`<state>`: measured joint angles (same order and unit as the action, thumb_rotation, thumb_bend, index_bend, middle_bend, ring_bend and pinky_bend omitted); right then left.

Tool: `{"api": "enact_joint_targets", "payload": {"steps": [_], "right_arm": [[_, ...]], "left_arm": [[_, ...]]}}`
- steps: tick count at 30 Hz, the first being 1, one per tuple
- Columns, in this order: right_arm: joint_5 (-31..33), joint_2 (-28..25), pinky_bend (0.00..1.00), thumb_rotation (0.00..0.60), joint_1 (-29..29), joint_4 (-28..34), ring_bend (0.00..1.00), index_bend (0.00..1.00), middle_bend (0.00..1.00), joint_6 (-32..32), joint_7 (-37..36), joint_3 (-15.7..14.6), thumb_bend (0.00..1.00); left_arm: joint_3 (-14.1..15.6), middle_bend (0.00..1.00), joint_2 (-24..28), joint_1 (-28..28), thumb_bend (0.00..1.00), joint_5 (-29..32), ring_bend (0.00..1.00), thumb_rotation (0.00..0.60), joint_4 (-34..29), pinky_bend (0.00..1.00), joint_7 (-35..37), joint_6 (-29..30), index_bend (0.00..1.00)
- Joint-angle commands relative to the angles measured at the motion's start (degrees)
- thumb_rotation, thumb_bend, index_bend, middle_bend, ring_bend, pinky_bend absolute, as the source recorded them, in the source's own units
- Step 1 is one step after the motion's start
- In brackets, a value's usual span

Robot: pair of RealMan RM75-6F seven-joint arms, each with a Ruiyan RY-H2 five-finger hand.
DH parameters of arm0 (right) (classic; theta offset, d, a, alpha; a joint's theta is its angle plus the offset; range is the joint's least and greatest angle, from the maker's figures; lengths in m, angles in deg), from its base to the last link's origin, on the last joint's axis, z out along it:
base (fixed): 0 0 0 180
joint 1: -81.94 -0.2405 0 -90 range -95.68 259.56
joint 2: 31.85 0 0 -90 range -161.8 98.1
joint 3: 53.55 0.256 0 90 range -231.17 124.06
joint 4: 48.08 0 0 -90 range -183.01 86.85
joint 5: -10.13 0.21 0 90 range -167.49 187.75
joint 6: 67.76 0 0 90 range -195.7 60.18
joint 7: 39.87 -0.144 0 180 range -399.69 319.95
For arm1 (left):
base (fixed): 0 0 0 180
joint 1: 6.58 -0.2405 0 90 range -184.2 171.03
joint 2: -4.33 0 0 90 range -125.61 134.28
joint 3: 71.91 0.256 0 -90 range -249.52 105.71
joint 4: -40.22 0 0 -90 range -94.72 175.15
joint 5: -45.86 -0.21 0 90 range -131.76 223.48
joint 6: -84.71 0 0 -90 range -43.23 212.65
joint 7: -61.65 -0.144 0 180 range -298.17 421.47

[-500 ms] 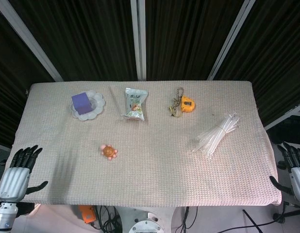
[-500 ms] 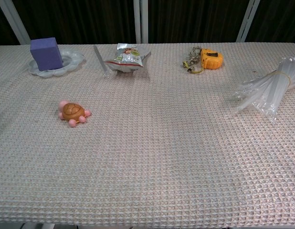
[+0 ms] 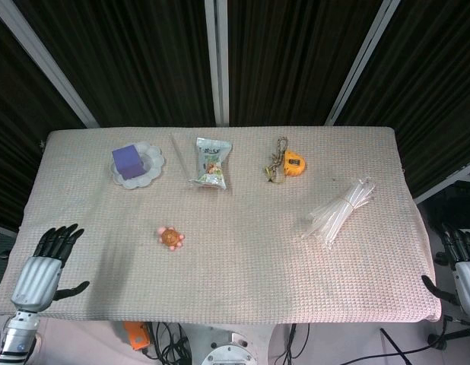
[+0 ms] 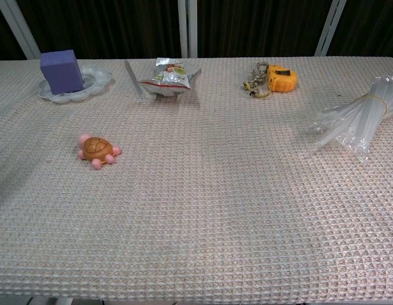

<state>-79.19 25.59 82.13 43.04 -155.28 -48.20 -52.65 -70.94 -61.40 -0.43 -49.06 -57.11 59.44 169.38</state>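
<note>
My left hand (image 3: 43, 268) hovers over the table's front left corner, fingers spread and holding nothing. Nearest to it is a small orange and pink toy turtle (image 3: 170, 238) (image 4: 98, 150), well to its right. My right hand (image 3: 459, 270) hangs off the table's right edge near the front corner, fingers apart and empty. A bundle of clear straws (image 3: 341, 212) (image 4: 358, 119) lies closest to it, up and to the left. Neither hand shows in the chest view.
A purple block (image 3: 128, 160) (image 4: 61, 70) sits on a clear flower-shaped dish (image 3: 153, 163) (image 4: 95, 79) at the back left. A snack packet (image 3: 211, 163) (image 4: 168, 77) and an orange tape measure with keyring (image 3: 290, 163) (image 4: 276, 79) lie along the back. Woven cloth (image 3: 250, 258) covers the table.
My left hand has moved to the right, coming in over the table's front left corner. The right hand has stayed in place at the right edge.
</note>
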Motion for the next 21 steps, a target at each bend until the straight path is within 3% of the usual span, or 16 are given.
{"api": "enact_joint_targets", "payload": {"steps": [1, 4, 11, 17, 21], "right_arm": [[0.2, -0.2, 0.0, 0.6, -0.1, 0.3, 0.0, 0.0, 0.0, 0.0, 0.1, 0.2, 0.17], [0.4, -0.3, 0.0, 0.6, -0.3, 0.7, 0.0, 0.0, 0.0, 0.3, 0.3, 0.4, 0.17], [1.0, -0.6, 0.0, 0.6, -0.5, 0.8, 0.0, 0.0, 0.0, 1.0, 0.3, 0.5, 0.17], [2.0, -0.9, 0.0, 0.6, -0.2, -0.5, 0.0, 0.0, 0.0, 0.9, -1.3, 0.7, 0.17], [2.2, -1.1, 0.0, 0.6, 0.0, -1.4, 0.0, 0.0, 0.0, 0.8, -2.6, 0.7, 0.17]], "left_arm": [[-1.0, 0.04, 0.0, 3.0, 0.18, -1.7, 0.0, 0.6, -1.7, 0.0, -1.2, -2.7, 0.09], [-2.5, 0.05, -1.4, 5.7, 0.19, -2.2, 0.0, 0.6, -2.3, 0.0, -2.7, -5.0, 0.11], [-5.8, 0.11, -8.0, 14.4, 0.22, 3.1, 0.0, 0.6, 0.5, 0.0, -7.5, -17.8, 0.13], [-6.4, 0.16, -14.7, 18.9, 0.35, 6.7, 0.0, 0.6, 5.6, 0.0, -12.6, -23.9, 0.16], [-6.1, 0.18, -16.7, 20.4, 0.38, 8.5, 0.0, 0.6, 8.1, 0.0, -14.5, -26.1, 0.18]]}}
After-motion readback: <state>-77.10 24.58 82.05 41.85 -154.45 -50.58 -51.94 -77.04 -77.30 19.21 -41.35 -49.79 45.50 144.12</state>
